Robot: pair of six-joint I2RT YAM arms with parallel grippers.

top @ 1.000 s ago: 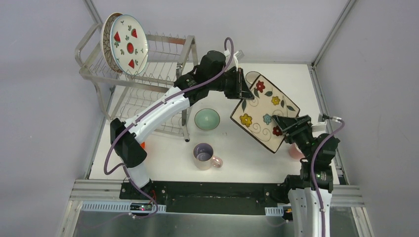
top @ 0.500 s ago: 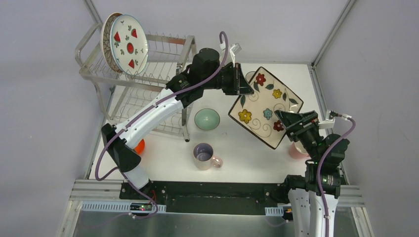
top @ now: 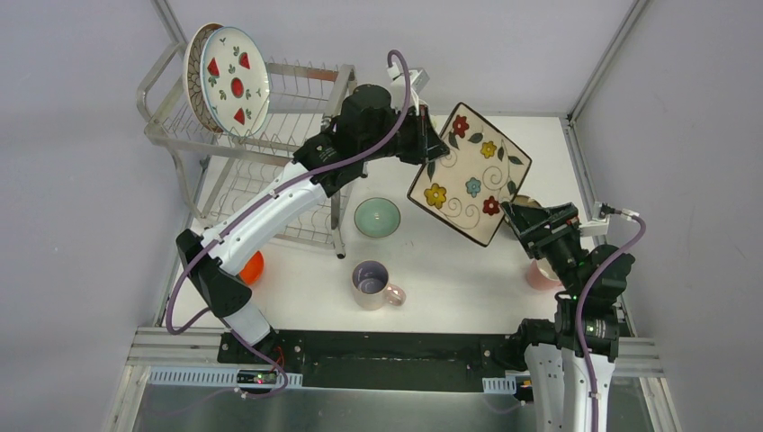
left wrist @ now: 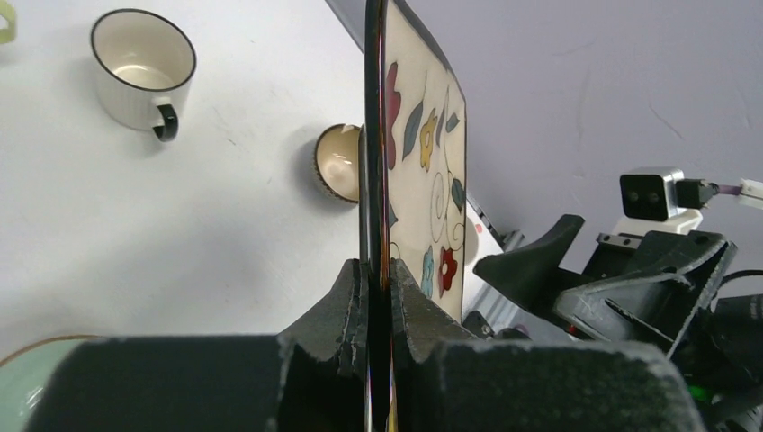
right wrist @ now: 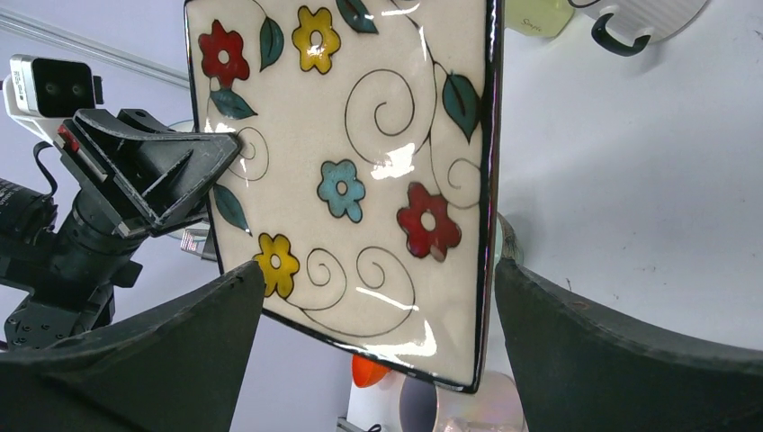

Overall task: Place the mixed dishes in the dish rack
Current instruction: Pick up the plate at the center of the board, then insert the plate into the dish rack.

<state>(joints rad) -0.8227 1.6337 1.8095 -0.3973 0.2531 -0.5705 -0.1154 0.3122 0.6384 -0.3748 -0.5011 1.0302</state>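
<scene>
Midair, left end effector [top: 430,144] pinches flowered plate [top: 468,173]; right end effector [top: 538,216] spread, seemingly clear.

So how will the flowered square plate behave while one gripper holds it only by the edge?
The flowered square plate looks like rigid ceramic, so it should not bend. Its glaze shines with reflections, so it may slip in the left gripper, which pinches only one edge. Dropped, it would probably chip or break.
</scene>
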